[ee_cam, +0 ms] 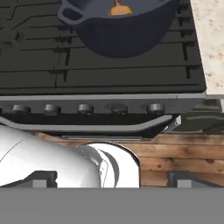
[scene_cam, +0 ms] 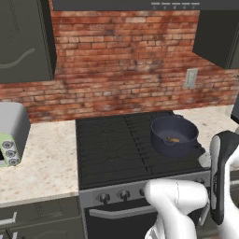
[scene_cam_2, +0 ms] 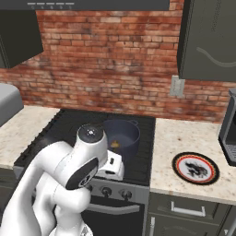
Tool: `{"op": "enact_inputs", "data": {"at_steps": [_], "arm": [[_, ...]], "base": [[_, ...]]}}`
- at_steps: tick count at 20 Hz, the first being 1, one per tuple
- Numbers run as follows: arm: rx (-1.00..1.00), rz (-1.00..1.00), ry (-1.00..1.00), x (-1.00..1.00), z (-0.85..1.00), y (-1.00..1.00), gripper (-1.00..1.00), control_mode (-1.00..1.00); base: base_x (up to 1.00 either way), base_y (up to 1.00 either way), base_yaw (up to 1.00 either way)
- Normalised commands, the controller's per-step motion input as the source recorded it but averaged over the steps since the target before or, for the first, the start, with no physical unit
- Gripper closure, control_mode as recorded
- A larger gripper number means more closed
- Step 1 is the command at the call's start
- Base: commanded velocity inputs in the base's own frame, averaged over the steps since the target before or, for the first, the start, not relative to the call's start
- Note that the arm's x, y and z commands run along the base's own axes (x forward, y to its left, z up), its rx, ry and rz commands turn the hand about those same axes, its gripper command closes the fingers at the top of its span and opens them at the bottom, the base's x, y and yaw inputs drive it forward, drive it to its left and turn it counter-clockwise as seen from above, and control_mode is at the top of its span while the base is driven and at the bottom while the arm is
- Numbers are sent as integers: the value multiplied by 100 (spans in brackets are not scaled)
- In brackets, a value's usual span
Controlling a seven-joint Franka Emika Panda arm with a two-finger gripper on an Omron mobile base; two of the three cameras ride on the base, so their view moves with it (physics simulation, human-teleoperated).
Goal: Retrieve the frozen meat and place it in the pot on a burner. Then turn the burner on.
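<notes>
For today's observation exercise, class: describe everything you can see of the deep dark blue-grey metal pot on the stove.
The round, deep, dark blue-grey metal pot has two small side handles and no lid. It stands upright on the black stove grates, on the right rear part of the cooktop. Inside, on its bottom, lies the small orange-brown lump of frozen meat. Nothing else touches it.

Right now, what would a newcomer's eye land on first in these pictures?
The dark pot on the stove's right rear burner, with the small orange-brown frozen meat already lying in it. Next, the red-rimmed plate on the counter right of the stove, and the row of knobs along the stove's front, facing the open claw.
</notes>
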Motion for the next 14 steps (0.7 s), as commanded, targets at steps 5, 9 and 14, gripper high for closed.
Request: {"op": "enact_inputs", "data": {"at_steps": [5,9,14], "arm": [[9,-20,-31,-58,-2,-2,-100,-100],[-1,-11,-31,-26,0,4,-100,-100],[-10,-11,-36,-15,-35,3,-100,-100]], "base": [[0,0,0],[0,0,0],[0,0,0]]}}
